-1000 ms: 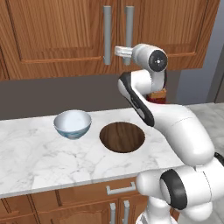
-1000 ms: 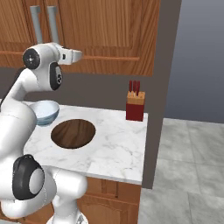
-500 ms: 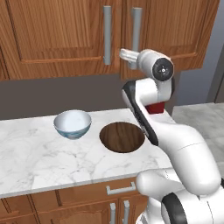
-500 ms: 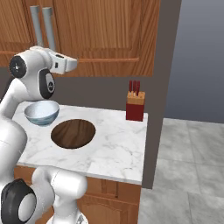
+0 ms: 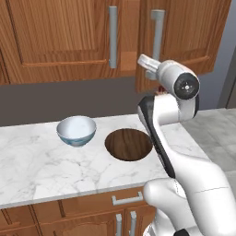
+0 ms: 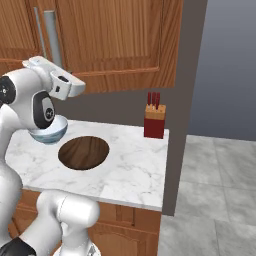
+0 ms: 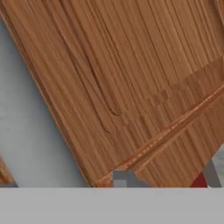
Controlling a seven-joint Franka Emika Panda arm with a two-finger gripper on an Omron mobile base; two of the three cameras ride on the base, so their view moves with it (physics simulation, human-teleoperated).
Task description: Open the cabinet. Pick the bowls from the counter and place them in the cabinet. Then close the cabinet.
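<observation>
I cannot tell whether the fingers are spread or pinching; the gripper (image 5: pixel 146 66) is sitting right at the lower end of the right door's handle (image 5: pixel 156 34), perhaps touching it. That door of the cabinet (image 5: pixel 55 37) is standing slightly ajar. Below, on the counter (image 5: pixel 41 170), the white bowl (image 5: pixel 76 130) and the brown bowl (image 5: pixel 128 144) are sitting side by side, apart.
</observation>
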